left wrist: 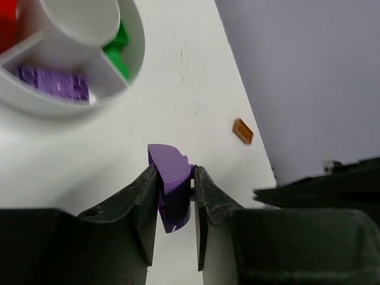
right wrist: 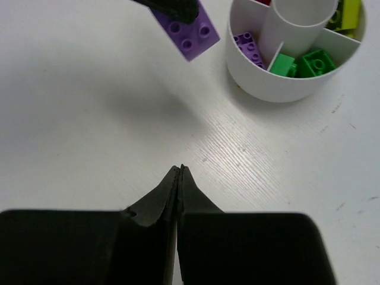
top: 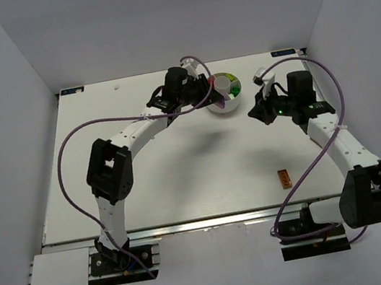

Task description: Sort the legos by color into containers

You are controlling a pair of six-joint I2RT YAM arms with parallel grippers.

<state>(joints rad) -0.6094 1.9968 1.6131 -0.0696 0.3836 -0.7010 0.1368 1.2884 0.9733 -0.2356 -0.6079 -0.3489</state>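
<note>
One purple brick (left wrist: 172,193) clamped in left end effector (left wrist: 174,172) beside dish (right wrist: 285,89) rim; right end effector (right wrist: 179,170) clenched above open surface (right wrist: 89,148).

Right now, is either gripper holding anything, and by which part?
The left gripper pinches a purple lego across its studded top and underside; the right gripper is shut, empty.

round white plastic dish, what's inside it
The round white plastic dish holds purple bricks, green bricks, yellow-green bricks and red bricks. The centre well has its floor hidden by its own wall.
</note>
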